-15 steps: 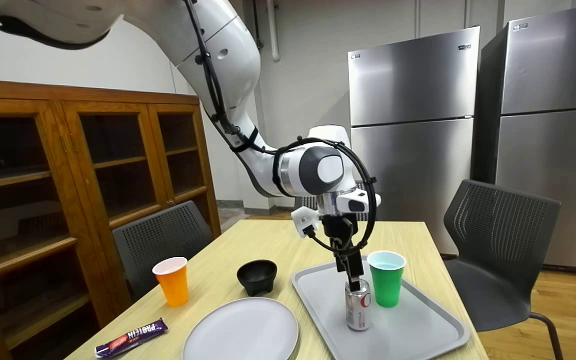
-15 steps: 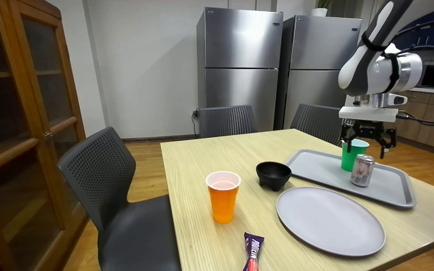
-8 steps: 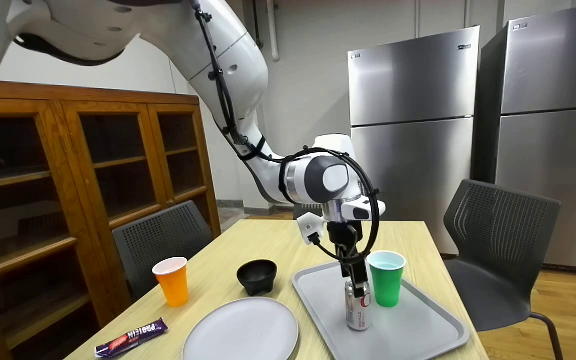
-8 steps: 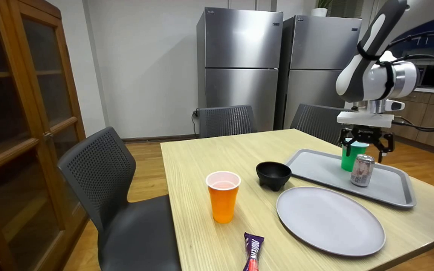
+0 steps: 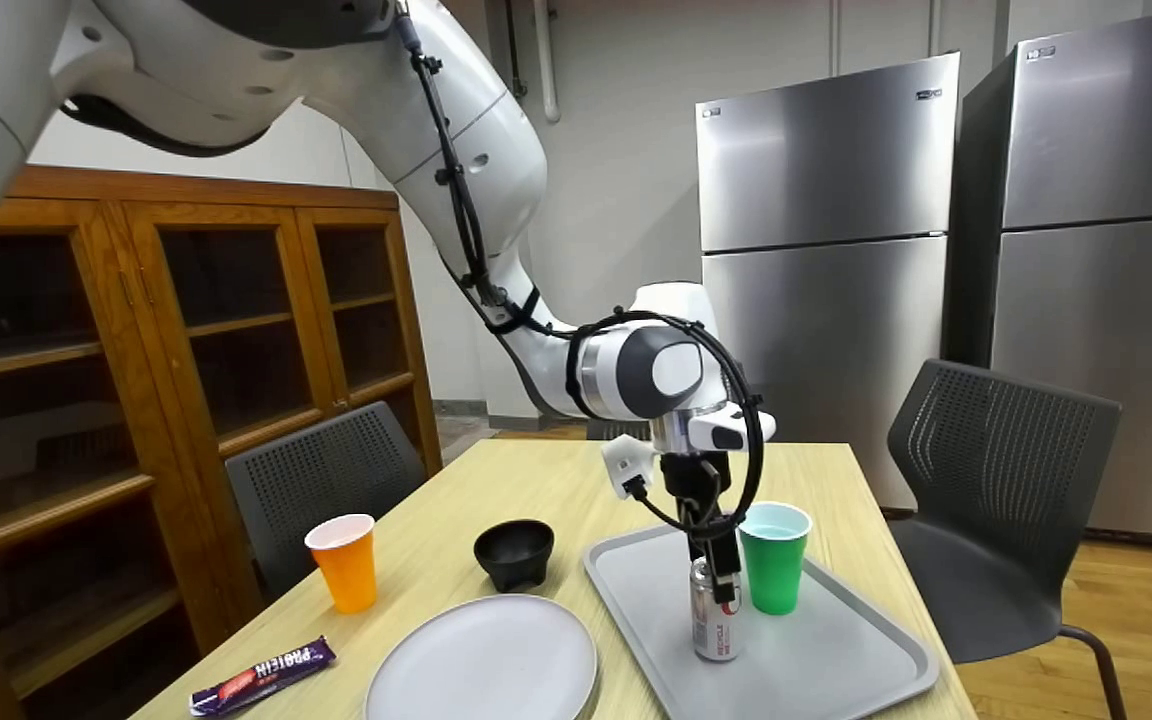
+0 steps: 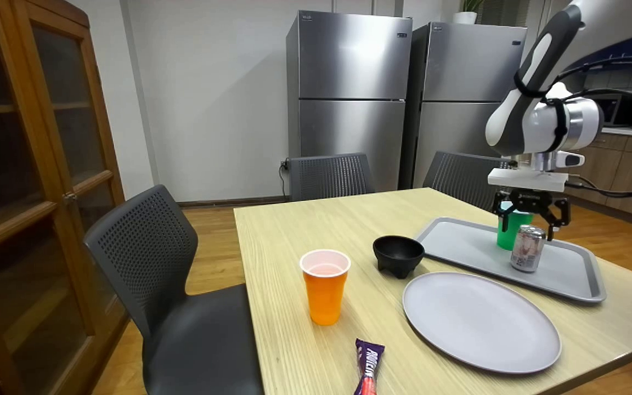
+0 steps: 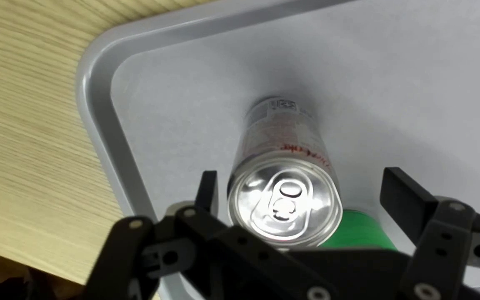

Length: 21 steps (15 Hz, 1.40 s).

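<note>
A silver soda can (image 7: 283, 204) with red lettering stands upright on the grey tray (image 7: 173, 83). My gripper (image 7: 300, 193) is open above it, with the can's top seen between the two fingers. The gap is narrow at the left finger (image 7: 210, 189) and wider at the right finger; neither appears to touch the can. Close beside the can stands a green cup (image 5: 774, 570), partly hidden by the gripper in the wrist view. In both exterior views the fingertips hang around the height of the can's upper part (image 6: 528, 249), and nothing is held.
Beside the tray on the table lies a grey plate (image 6: 480, 323), with a black footed bowl (image 6: 398, 255) near it. Farther off are an orange cup (image 6: 325, 291) and a purple protein bar (image 5: 261, 677). Dark chairs (image 5: 996, 500) surround the table.
The gripper has come down toward the can, its fingertips dropping from above the rim to about its upper part. Its jaws have stayed open. Can, cup and tray have not moved.
</note>
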Each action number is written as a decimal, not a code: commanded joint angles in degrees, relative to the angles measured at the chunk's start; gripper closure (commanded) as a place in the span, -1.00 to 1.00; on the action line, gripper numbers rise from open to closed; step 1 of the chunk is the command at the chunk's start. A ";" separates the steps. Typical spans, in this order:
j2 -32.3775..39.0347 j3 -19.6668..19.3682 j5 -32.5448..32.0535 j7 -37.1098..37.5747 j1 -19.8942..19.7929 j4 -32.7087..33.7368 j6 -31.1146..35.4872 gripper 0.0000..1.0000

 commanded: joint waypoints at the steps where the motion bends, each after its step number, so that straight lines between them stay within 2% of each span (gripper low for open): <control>1: 0.85 0.11 0.75 0.52 -0.31 1.13 0.57 -0.50; 2: 0.90 0.12 0.78 0.48 -0.32 1.12 0.63 -0.46; 6: 1.03 0.10 0.84 0.44 -0.32 1.05 0.93 0.15; 7: 0.67 0.06 0.85 0.42 -0.29 0.85 0.82 0.22; 17: -5.61 -1.70 -1.68 0.32 2.07 -4.36 2.20 0.22; 21: -9.15 -1.14 -2.64 -0.19 3.15 -7.43 2.47 0.22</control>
